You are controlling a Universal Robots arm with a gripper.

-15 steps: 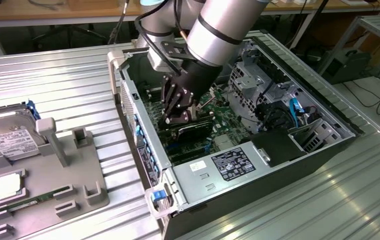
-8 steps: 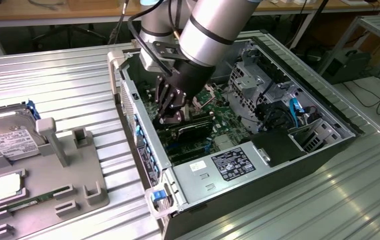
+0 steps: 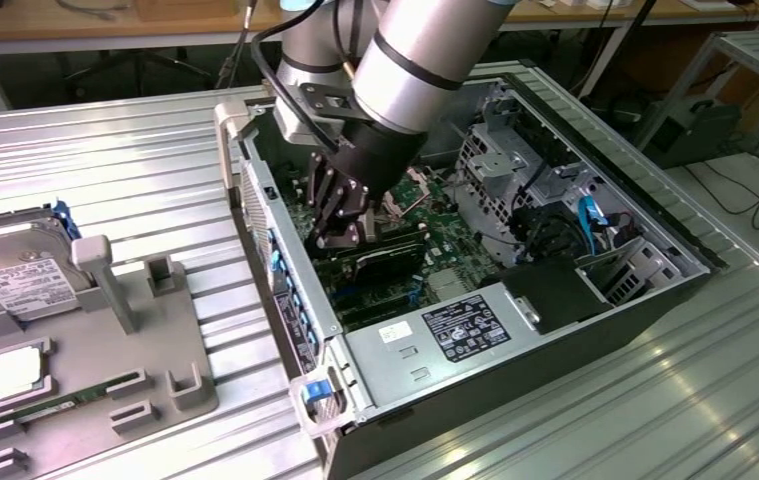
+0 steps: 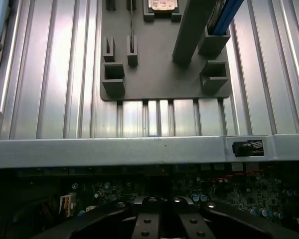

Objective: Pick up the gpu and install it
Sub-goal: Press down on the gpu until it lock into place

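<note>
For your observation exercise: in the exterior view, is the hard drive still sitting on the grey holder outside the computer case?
Yes: the hard drive with its white label rests on the grey holder at the exterior view's left, apart from the open computer case.

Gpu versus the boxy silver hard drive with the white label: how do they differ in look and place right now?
1. The thin dark gpu card sits inside the open black computer case; the boxy silver hard drive rests outside it, on the grey holder tray.
2. The gpu is dark and flat; the hard drive is silver, thick and white-labelled.
3. The tool is down at the gpu, far from the hard drive.
Both are computer parts.
</note>
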